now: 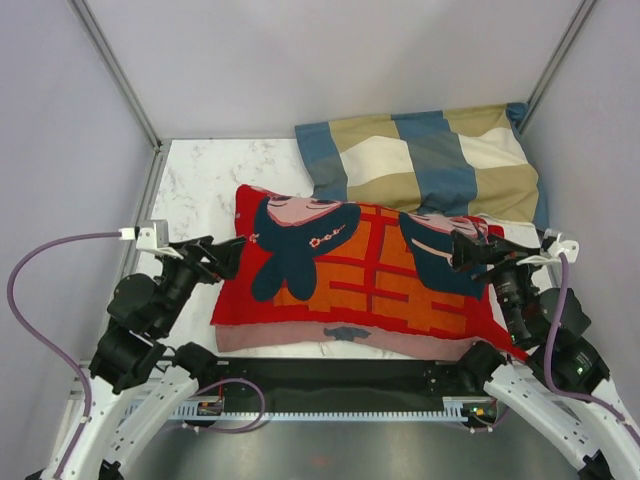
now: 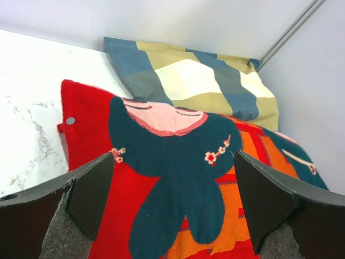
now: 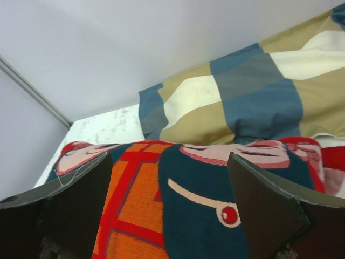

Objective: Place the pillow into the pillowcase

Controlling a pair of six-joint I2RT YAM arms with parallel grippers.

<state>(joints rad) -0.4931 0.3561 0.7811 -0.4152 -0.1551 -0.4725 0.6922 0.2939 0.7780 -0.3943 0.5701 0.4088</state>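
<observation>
The counter (image 1: 200,180), hard pale marble-look, is offering little grip, so a sideways tug is risking the whole bundle sliding rather than the cloth shifting over the filling. The pillow (image 1: 370,280) is lying across the middle, soft red knit-looking cloth with dark blue and orange print, its dull pink back showing along the 6 o'clock edge. It is bulging like a stuffed cushion, so I am judging it to be the pillow itself; no plain white fabric is showing clearly. The checked pillowcase (image 1: 430,160), flat and creased, is touching it at 1 o'clock and could be getting dragged along. The left pincer (image 1: 232,258) at 9 o'clock and the right pincer (image 1: 465,250) at 3 o'clock are both hanging released, grasping nothing. Pinching one loose layer could be bunching the cloth. A small grey stud (image 2: 70,120) is sitting near the 9 o'clock corner.
</observation>
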